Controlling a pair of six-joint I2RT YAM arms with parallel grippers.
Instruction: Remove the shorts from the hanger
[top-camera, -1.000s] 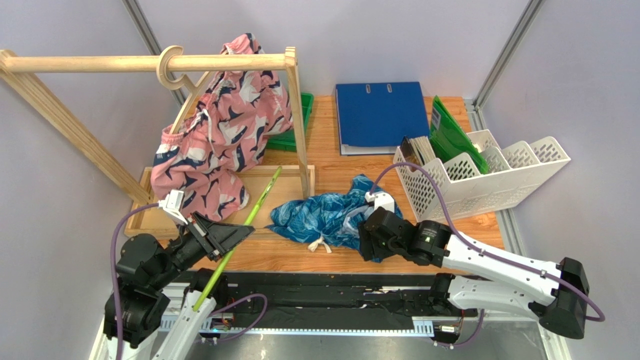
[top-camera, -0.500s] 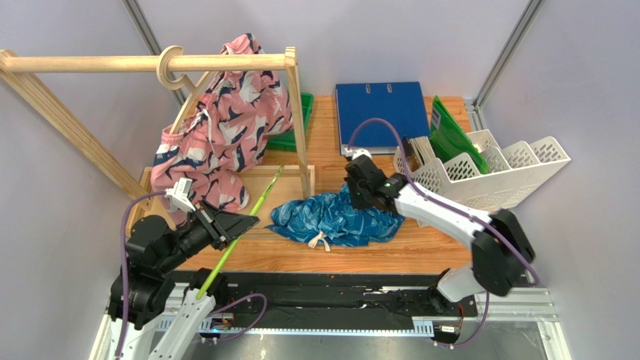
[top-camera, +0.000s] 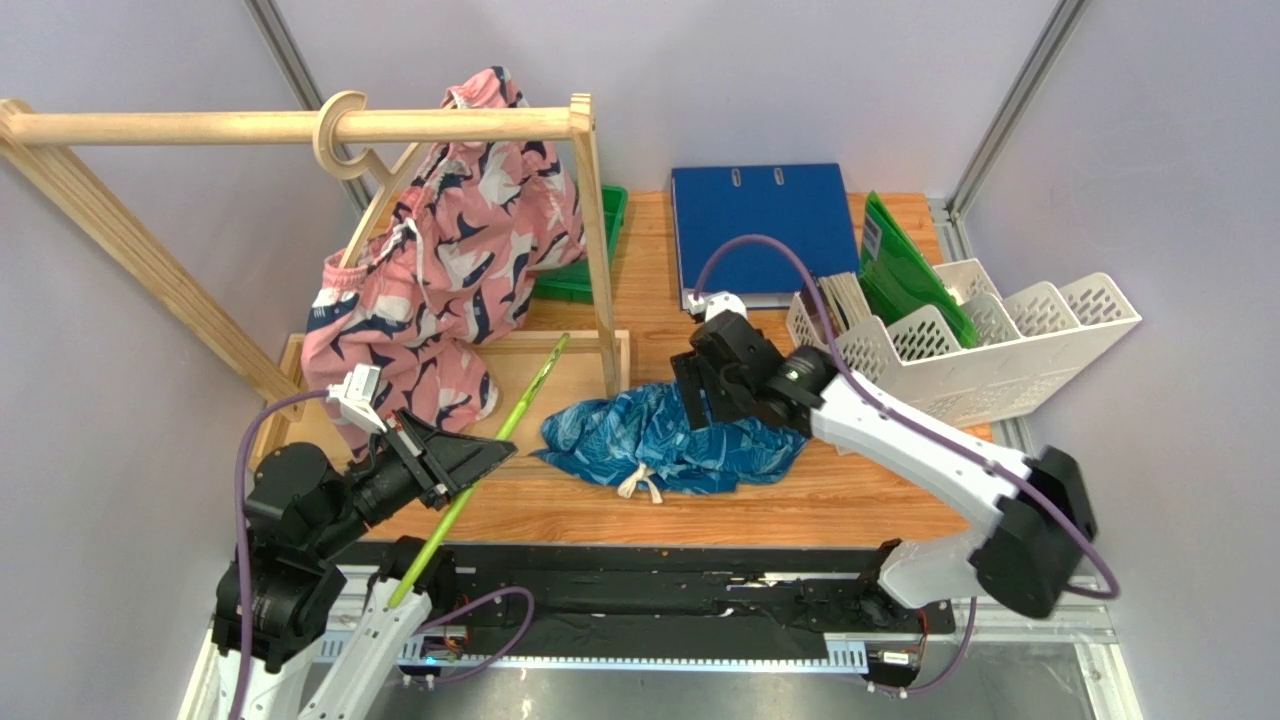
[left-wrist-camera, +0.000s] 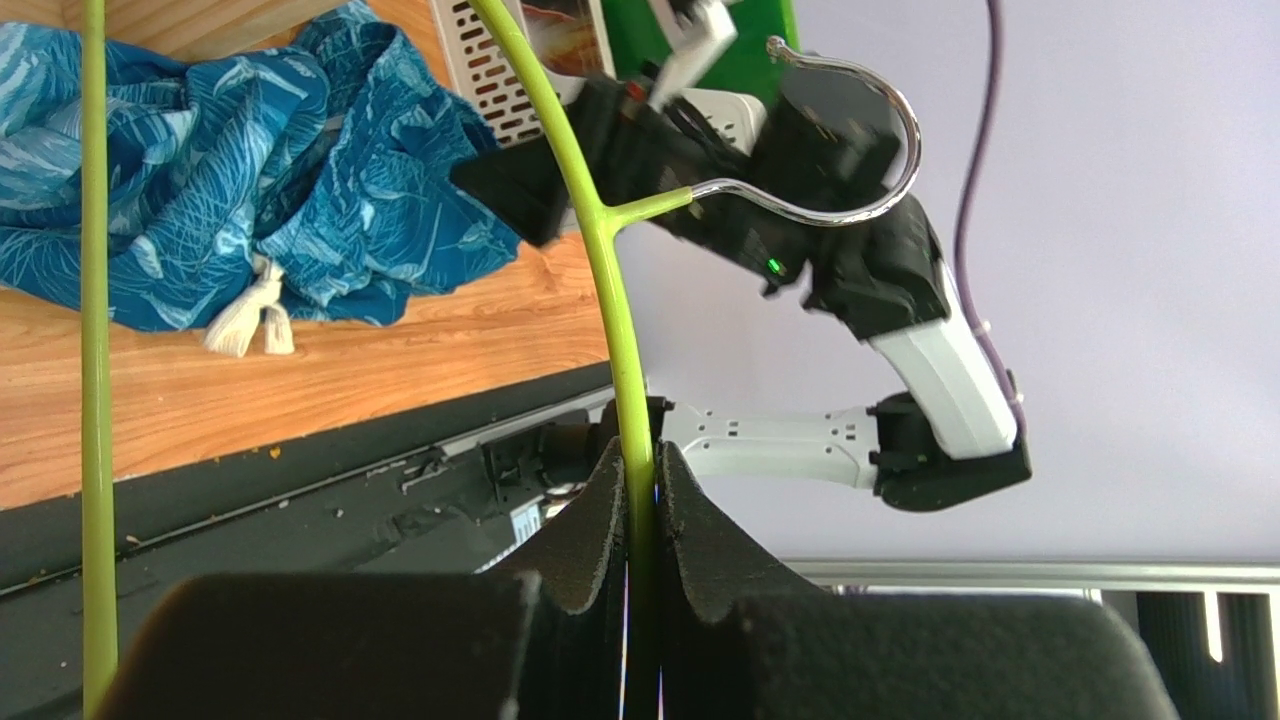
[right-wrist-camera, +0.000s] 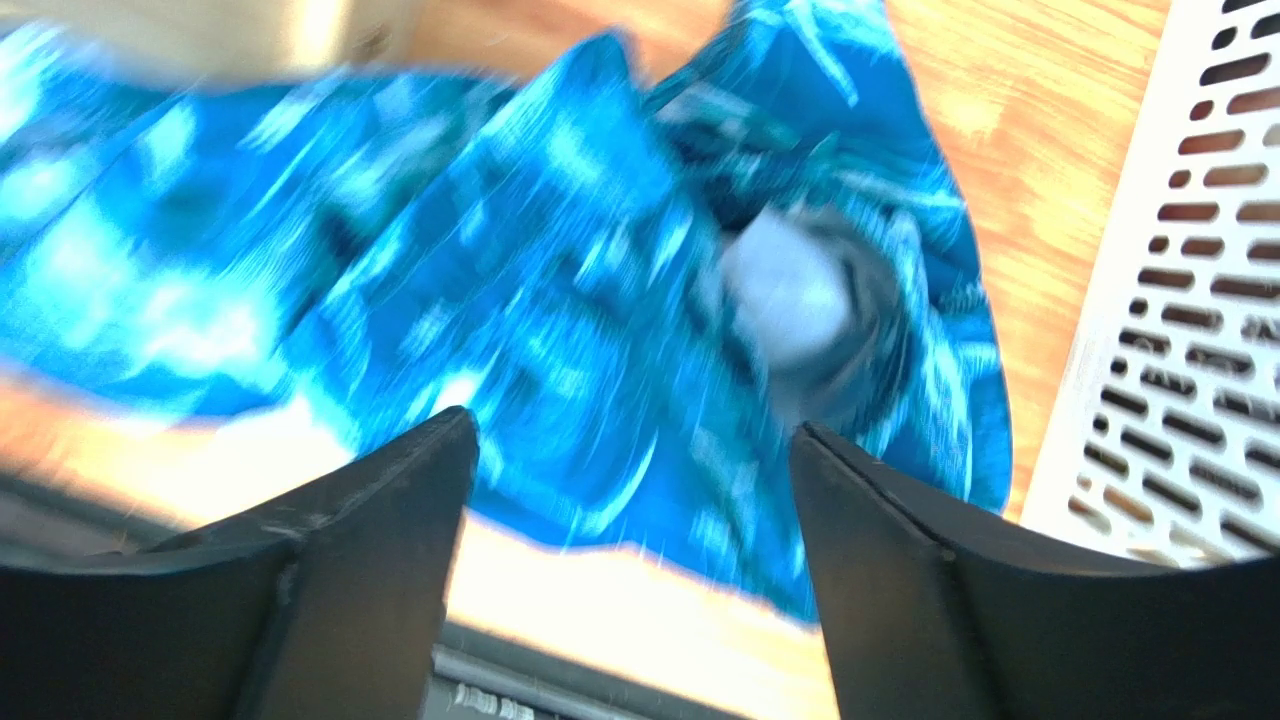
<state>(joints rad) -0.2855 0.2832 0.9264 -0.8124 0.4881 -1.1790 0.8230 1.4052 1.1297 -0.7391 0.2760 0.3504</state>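
Gripping the thin green plastic hanger (left-wrist-camera: 601, 285), the left hand (left-wrist-camera: 639, 480) is clamped tight on its bar. The right hand (right-wrist-camera: 631, 450) hovers, fingers apart, over the crumpled blue-teal wavy shorts (top-camera: 661, 435) lying on the wooden surface (top-camera: 649, 285). The pink patterned shorts (top-camera: 436, 285) hang from a wooden hanger (top-camera: 320, 143) on the wooden rail (top-camera: 181, 128).

Over on the left of the table (top-camera: 646, 285), a wooden clothes rail (top-camera: 181, 128) stands on a shallow wooden tray (top-camera: 579, 368). A green box (top-camera: 568, 282) sits behind its post. A blue binder (top-camera: 762, 233) lies flat at the back, and right beside it a white file rack (top-camera: 977, 353) holds a green folder (top-camera: 902, 270).
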